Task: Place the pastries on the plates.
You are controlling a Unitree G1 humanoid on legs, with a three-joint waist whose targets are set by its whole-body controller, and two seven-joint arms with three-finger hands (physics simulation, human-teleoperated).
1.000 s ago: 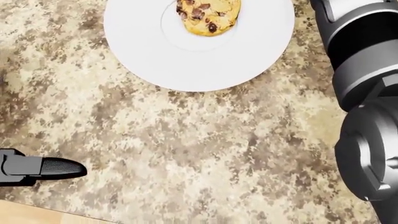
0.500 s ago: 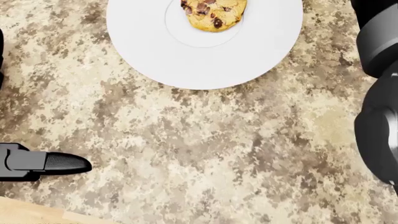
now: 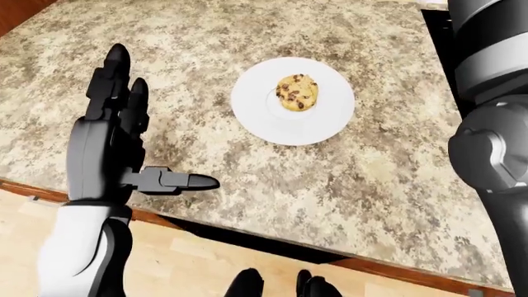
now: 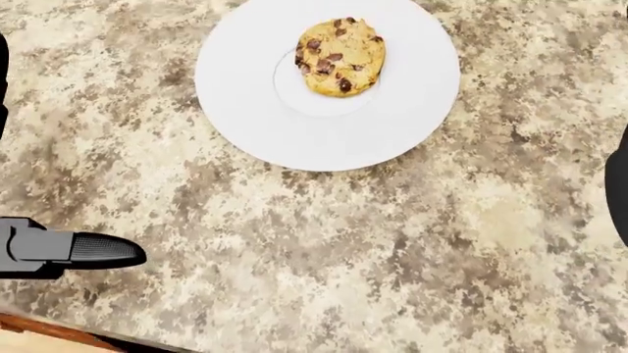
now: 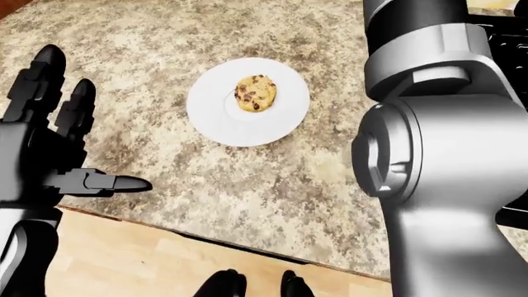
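The cookie [image 4: 341, 56] is lying on the plate [image 4: 255, 110] on the counter [image 3: 247, 179] — this placement looks done. The left hand [image 3: 107, 145] is hovering well apart, fingers spread wide and holding nothing. The right hand is out of view — only its arm [image 5: 437, 179] is showing. Next likely means finding another pastry.

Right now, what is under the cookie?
The cookie lies on a white plate, which sits on the speckled counter. The plate's middle beneath the cookie is hidden.

Bright, even, diffuse light; sharp throughout; soft faint shadow under plate [image 4: 245, 125]; no glare or blur.
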